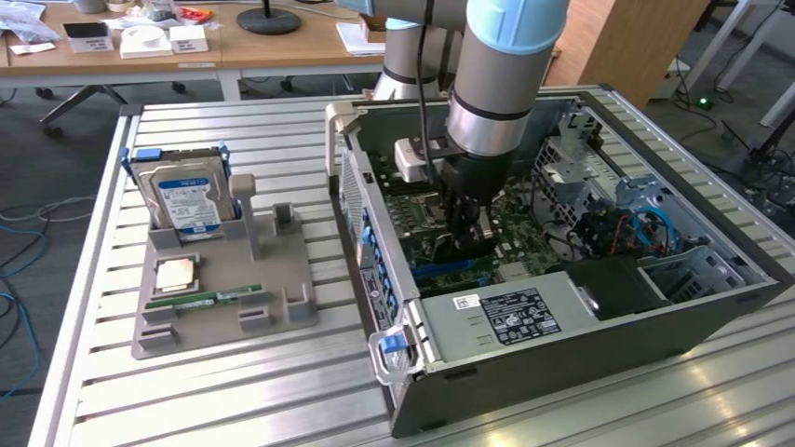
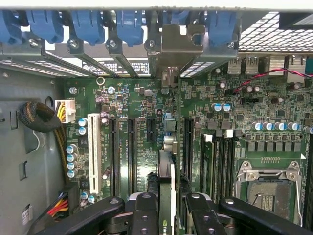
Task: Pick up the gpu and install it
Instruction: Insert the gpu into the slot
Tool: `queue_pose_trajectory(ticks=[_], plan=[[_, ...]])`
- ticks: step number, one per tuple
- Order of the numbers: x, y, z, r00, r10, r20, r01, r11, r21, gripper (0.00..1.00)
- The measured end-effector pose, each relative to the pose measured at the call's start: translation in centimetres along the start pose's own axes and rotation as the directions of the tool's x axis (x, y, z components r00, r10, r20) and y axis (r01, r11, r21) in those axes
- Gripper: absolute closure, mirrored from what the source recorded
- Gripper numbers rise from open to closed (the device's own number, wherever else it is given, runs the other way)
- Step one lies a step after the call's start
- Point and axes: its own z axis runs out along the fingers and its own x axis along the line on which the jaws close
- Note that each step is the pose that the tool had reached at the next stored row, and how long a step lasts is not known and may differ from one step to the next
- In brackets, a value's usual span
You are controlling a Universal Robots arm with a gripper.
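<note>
Gripper [image 2: 170,200] is down inside the open case [image 1: 695,307], pinched narrow on the gpu [image 2: 166,171]. The card stands edge-on between the fingers, right over the motherboard [image 2: 132,103] slots. Ahead of the hand, a silver bracket [image 2: 178,46] sits at the rear wall, with blue clips [image 2: 88,24] alongside.

Soft, even light surrounds me; the slatted table [image 1: 249,400] glares pale, and the computer case [image 1: 559,321] is dimmer inside.
</note>
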Motion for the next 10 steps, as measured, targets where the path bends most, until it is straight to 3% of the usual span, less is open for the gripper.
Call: queue_pose_trajectory(ticks=[10], plan=[[0.0, 0.05, 0.16, 1.0, 0.0, 0.0001, 0.0, 1.0, 0.0001, 0.74]])
